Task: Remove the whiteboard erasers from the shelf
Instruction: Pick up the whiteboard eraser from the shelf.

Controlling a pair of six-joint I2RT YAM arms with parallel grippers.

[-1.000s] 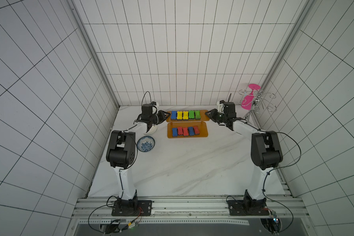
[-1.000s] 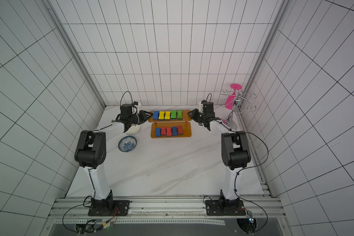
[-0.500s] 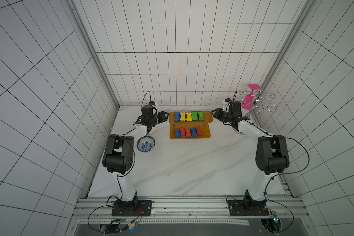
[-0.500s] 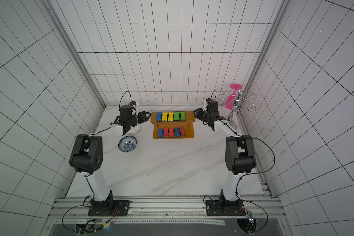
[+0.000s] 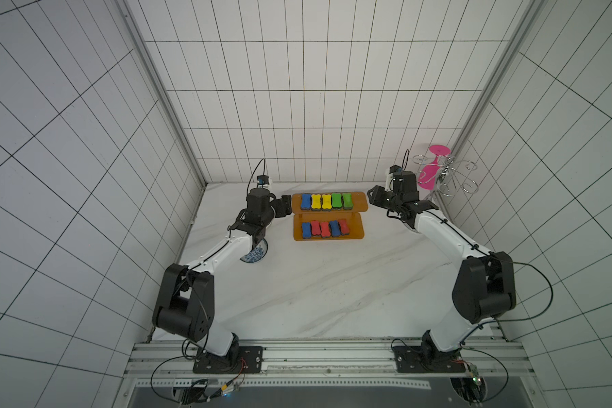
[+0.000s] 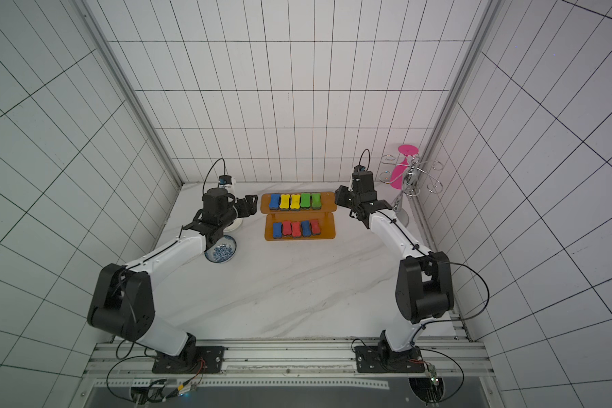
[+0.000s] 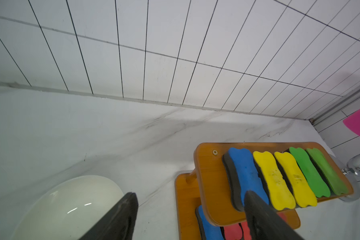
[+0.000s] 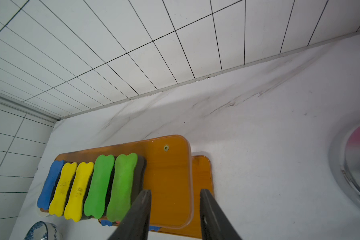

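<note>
Ten erasers (image 5: pixel 325 201) are lying on the shelf (image 5: pixel 360 202), five per board; none is off yet. Left gripper (image 5: pixel 286 211) is gaping wide, right gripper (image 5: pixel 371 197) narrower, both empty.

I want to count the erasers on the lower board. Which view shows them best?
Both top views: all five erasers lie unobstructed. The left wrist view catches only one blue and red bits beneath the upper board; the right wrist view, mere slivers.
</note>
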